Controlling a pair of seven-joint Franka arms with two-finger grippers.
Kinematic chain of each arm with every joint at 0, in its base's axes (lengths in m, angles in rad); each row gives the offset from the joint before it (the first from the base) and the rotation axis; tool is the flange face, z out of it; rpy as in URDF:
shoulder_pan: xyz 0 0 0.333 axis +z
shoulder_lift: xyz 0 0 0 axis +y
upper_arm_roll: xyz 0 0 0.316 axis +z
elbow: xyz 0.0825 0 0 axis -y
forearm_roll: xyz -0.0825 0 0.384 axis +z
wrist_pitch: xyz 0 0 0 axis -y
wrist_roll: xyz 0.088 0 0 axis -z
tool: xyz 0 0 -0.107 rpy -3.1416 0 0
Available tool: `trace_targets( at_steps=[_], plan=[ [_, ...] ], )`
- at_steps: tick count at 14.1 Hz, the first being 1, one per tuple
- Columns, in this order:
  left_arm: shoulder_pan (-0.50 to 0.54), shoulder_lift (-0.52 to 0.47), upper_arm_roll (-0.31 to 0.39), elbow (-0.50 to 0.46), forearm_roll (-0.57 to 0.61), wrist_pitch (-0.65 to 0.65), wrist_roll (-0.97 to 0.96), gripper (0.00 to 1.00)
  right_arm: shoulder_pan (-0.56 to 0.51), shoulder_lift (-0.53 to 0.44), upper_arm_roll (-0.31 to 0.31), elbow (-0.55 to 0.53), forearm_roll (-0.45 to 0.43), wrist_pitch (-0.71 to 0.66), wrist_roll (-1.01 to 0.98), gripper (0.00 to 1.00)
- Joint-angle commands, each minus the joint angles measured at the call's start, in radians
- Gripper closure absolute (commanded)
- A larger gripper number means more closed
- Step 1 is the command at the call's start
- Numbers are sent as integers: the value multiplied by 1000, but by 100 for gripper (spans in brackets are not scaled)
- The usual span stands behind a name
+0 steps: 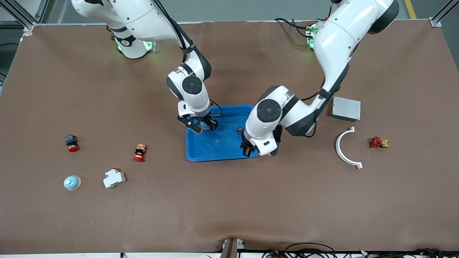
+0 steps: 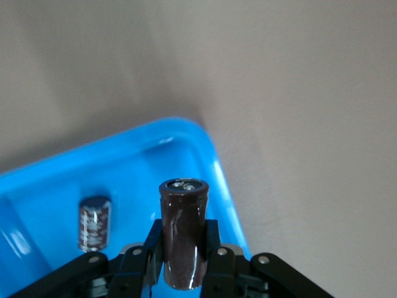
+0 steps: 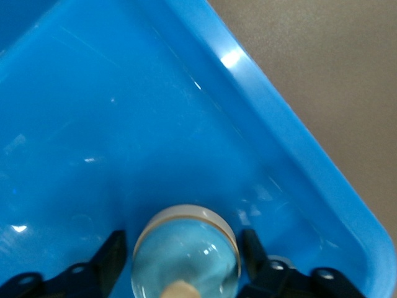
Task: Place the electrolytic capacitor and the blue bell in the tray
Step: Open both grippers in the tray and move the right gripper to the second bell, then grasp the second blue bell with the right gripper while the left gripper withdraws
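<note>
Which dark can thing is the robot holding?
The taller, glossy capacitor, clamped upright in the left gripper over the tray's corner. The other capacitor lies loose in the tray, with nothing gripping it.

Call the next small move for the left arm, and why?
Probably lower and release. The left gripper is shut on a dark capacitor, held upright over the blue tray near its rim, where another capacitor already lies. Nudging inward from the rim first looks safer. The right gripper sits open around the blue bell in the tray.
</note>
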State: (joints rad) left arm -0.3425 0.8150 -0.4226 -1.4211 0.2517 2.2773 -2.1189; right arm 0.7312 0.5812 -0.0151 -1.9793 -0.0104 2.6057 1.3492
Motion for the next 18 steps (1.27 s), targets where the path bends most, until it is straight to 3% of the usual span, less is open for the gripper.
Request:
trace_targets(
  at_steps=[1,4,5,7,12,16,18],
  plan=[
    [-27,58,19,33,-9,22,-67,100,11,16,-19,89,-28,-88,34,0],
    [-30,82,19,30,-8,22,-73,100,-60,5,-11,302,-14,-414,-45,0],
    [-30,84,19,30,-11,22,-73,83,-90,5,-9,354,-5,-503,-144,0],
    [-35,79,19,28,0,21,-72,0,-165,-24,-11,366,-3,-574,-384,0],
    [-3,-19,21,36,33,-59,26,0,-407,-60,-19,344,-29,-607,-946,0],
    [103,-141,10,31,37,-145,400,0,-605,-84,-17,335,-75,-596,-1345,0],
    [122,-210,18,30,40,-275,631,0,-714,-84,-14,323,-74,-560,-1560,0]
  ],
)
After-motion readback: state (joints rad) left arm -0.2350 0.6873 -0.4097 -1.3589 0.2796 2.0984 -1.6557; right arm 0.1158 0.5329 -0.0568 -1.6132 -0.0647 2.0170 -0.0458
